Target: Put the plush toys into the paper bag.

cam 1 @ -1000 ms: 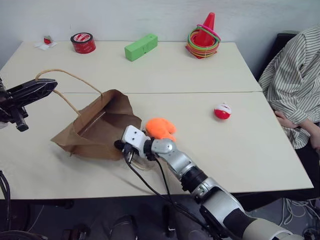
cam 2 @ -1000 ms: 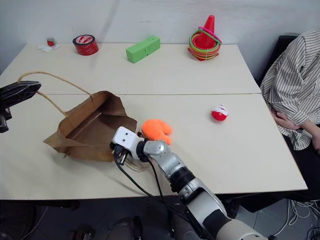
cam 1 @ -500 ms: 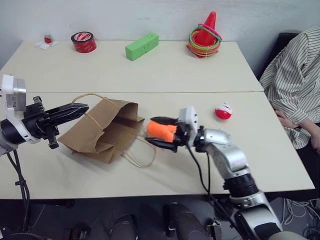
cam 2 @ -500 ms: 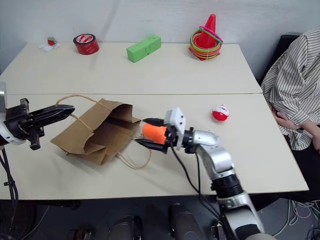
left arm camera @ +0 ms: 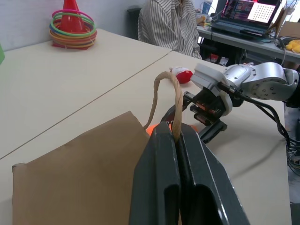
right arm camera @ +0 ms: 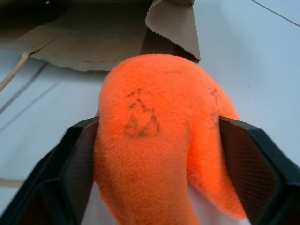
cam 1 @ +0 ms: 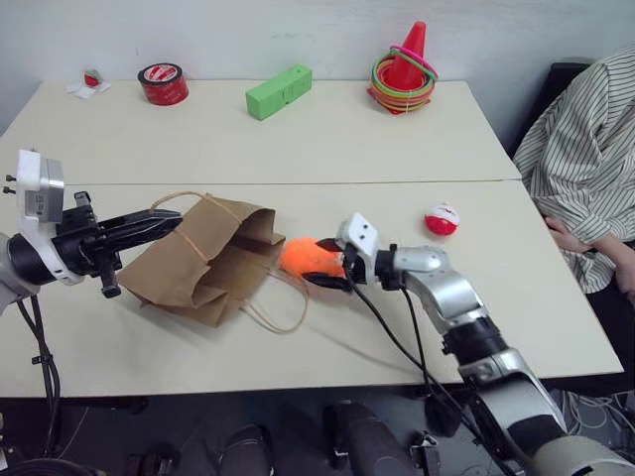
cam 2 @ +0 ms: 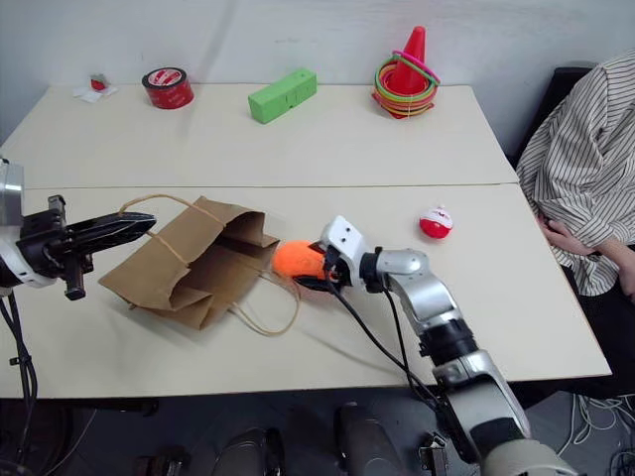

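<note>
Orange toy [cam 1: 303,257] sits pinched in the right tool [cam 1: 324,264], just beside the bag [cam 1: 203,264] mouth, low over the desk [cam 1: 327,139]. Left tool [left arm camera: 177,140], pressed together on a cord handle [left arm camera: 166,101], lifts that side. Step in hand: carrying the first toy in. Next, I judge, the mouth needs holding wider while the toy is pushed past the rim. Half a second ago the toy lay further from the bag. Red toy [cam 1: 442,219] waits well apart
</note>
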Controlling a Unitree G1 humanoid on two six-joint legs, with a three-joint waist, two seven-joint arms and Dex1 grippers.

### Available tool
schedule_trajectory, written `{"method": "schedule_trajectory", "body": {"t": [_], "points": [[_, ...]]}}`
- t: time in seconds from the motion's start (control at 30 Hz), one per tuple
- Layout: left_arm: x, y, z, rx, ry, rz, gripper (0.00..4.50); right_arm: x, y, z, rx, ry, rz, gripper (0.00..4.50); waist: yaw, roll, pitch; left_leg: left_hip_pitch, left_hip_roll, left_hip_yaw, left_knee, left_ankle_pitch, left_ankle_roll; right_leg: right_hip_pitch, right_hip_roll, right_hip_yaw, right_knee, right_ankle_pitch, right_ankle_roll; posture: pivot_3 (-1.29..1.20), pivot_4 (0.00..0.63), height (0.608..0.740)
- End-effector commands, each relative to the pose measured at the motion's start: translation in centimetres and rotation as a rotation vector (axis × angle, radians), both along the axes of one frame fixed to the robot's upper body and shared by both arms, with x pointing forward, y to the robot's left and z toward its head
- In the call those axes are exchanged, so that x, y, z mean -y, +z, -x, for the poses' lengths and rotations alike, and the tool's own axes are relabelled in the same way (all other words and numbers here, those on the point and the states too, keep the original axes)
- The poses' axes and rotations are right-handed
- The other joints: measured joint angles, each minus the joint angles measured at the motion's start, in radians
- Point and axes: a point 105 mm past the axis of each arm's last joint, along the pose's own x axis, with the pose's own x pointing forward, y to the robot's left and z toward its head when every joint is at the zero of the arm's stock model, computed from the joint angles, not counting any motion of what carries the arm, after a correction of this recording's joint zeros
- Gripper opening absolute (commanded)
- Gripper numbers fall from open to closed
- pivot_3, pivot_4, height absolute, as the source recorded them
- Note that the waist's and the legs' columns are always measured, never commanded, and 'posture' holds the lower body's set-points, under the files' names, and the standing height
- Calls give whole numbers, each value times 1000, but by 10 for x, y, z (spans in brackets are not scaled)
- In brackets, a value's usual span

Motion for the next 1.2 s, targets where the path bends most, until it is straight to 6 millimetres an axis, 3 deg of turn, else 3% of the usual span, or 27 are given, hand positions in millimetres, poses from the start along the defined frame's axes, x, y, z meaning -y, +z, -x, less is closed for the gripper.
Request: {"method": "schedule_trajectory", "body": {"t": [0.03,0.2,0.3,0.4,0.6,0.77,1.0,1.1,1.2], "points": [[-1,13,2,55,-1,-27,0,2,8,4,29,57,-20,2483,2,0,0,0,0,0,0,0,0,0,0,0,0,0,0,0,150,740],[4,15,3,57,-21,-23,0,15,28,23,87,202,-34,708,3,0,0,-1,0,0,0,0,0,0,0,0,-1,0,0,0,150,740],[9,17,5,52,-50,-2,0,9,51,40,81,300,-96,3,1,1,1,-1,0,0,0,0,0,0,0,0,-1,0,0,0,150,740],[16,22,7,43,-84,24,0,-8,56,48,63,340,-80,3,1,1,1,0,1,0,0,0,0,0,1,0,0,0,0,0,150,740],[34,25,14,17,-168,27,0,-68,48,39,73,277,-73,3,-1,1,1,0,1,0,0,1,-1,-1,1,0,2,0,0,0,150,740],[45,23,20,-10,-220,25,0,-104,46,31,82,245,-77,3,1,1,1,-2,1,0,1,0,-1,-1,0,0,1,0,0,0,150,740],[52,21,15,6,-231,64,0,-156,34,52,70,342,-38,3,-3,1,1,-2,1,0,0,0,-1,-2,1,0,0,0,0,0,150,740],[54,20,13,13,-233,77,0,-165,21,48,81,304,-37,3,-5,1,1,-2,1,0,1,0,-1,-2,1,0,1,0,0,0,150,740],[52,19,13,14,-225,82,0,-164,22,42,84,275,-115,3,-1,1,1,-2,1,0,1,0,-1,-1,0,0,0,0,0,0,150,740]]}}
